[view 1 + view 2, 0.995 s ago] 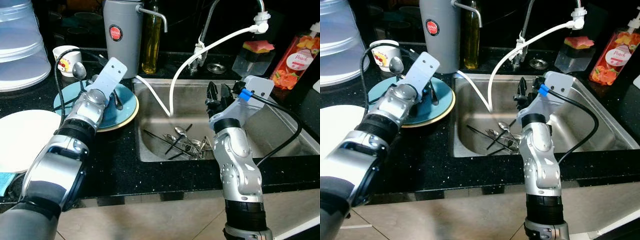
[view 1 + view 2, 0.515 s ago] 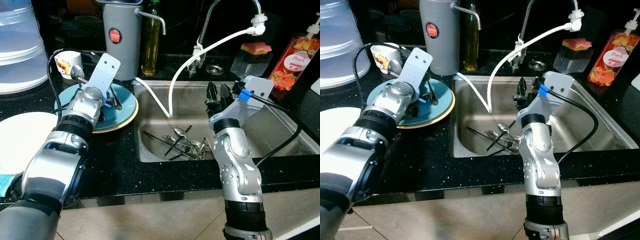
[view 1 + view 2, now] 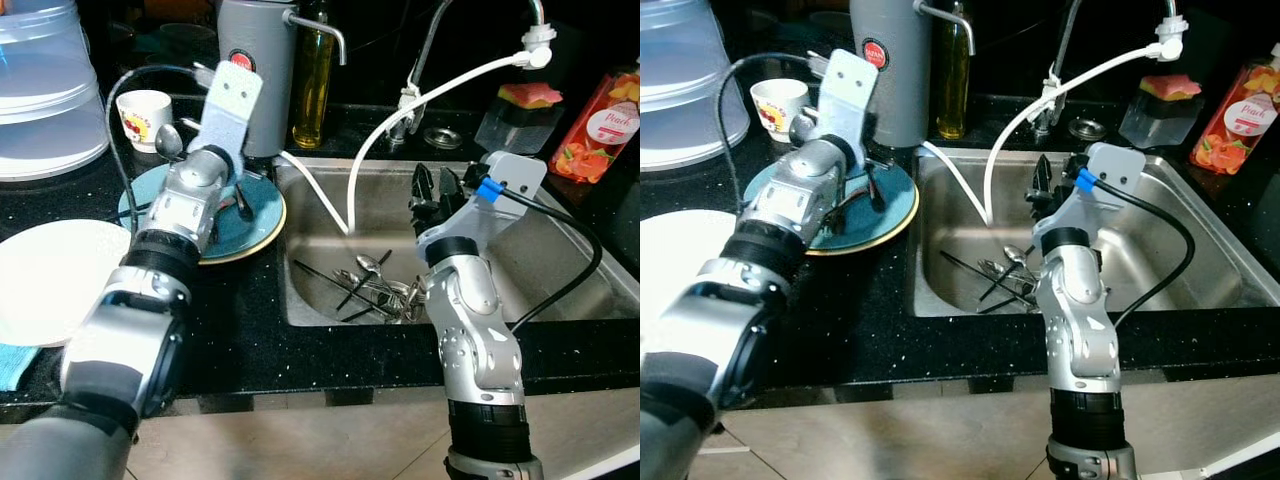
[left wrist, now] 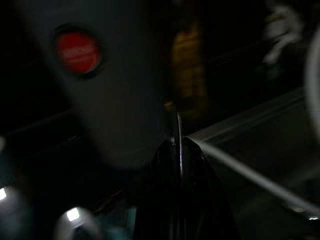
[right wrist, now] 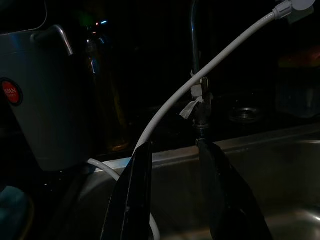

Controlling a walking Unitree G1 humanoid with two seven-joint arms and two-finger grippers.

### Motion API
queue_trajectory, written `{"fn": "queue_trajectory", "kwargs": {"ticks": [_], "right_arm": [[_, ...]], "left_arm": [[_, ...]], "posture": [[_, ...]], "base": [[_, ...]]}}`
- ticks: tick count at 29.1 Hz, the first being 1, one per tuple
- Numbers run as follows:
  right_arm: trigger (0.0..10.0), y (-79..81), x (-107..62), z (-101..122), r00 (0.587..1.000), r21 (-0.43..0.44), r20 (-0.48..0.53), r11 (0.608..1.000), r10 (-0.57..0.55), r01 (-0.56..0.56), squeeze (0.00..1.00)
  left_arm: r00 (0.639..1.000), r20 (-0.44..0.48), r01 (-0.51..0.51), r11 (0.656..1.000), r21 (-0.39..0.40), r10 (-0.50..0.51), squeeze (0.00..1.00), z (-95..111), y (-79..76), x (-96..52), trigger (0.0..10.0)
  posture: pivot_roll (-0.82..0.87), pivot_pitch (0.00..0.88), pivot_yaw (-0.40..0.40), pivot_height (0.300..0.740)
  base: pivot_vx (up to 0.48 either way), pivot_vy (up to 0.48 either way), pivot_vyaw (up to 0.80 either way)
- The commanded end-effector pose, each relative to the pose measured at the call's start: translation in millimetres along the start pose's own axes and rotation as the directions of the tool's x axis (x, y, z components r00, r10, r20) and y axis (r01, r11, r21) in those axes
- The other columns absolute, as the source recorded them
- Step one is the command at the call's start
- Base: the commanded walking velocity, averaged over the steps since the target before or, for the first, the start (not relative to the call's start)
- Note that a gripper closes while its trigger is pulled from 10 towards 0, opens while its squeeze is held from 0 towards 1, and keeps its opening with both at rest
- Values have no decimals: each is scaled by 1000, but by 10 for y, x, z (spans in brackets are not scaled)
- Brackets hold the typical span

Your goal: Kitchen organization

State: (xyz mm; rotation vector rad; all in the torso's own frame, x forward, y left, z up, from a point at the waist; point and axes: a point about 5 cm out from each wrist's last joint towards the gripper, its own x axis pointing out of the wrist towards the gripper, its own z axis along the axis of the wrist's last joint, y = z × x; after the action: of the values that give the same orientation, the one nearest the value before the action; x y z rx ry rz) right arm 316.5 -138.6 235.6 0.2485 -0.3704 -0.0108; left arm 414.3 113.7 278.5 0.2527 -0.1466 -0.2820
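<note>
My left gripper (image 4: 179,144) hangs over the blue plate (image 3: 262,226) on the counter left of the sink. Its fingers are pressed together on a thin metal utensil (image 4: 179,131), seen as a silver sliver in the left wrist view. More dark cutlery lies on the plate. A heap of spoons and forks (image 3: 378,285) lies in the steel sink (image 3: 560,262). My right gripper (image 3: 434,188) is held above the sink, open, with nothing between its fingers (image 5: 134,200), pointing toward the tap.
A grey flask (image 3: 262,70) and an oil bottle (image 3: 313,80) stand behind the blue plate. A white cup (image 3: 143,118) sits at the back left. A white plate (image 3: 50,280), a white hose (image 3: 430,95), a sponge (image 3: 527,95) and a soap bottle (image 3: 600,125) are around.
My left wrist has lifted and tipped up over the blue plate, toward the grey flask. The right arm has stayed where it was. The camera has shifted slightly.
</note>
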Motion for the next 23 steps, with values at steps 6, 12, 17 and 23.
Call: {"fn": "queue_trajectory", "kwargs": {"ticks": [6,12,17,23], "right_arm": [[10000,-3,-20,-38,1000,5,-21,1000,-1,2,0],[10000,-1,-15,-42,1000,7,-23,1000,-2,2,0],[10000,7,-8,-48,1000,14,-21,1000,-4,5,0],[10000,23,-24,-56,1000,18,-25,1000,-5,5,0]], "left_arm": [[971,139,226,942,-247,-196,0,185,-289,-33,10000],[925,139,381,861,-337,-354,0,195,-591,-52,10000],[911,113,407,823,-396,-396,0,246,-683,19,10000],[890,114,438,756,-487,-442,0,286,-791,29,10000]], "posture": [[202,0,-78,740],[216,0,-83,740],[227,0,-76,740],[223,21,-75,740]], "base": [[0,0,0],[0,0,0],[0,0,0],[0,0,0]]}}
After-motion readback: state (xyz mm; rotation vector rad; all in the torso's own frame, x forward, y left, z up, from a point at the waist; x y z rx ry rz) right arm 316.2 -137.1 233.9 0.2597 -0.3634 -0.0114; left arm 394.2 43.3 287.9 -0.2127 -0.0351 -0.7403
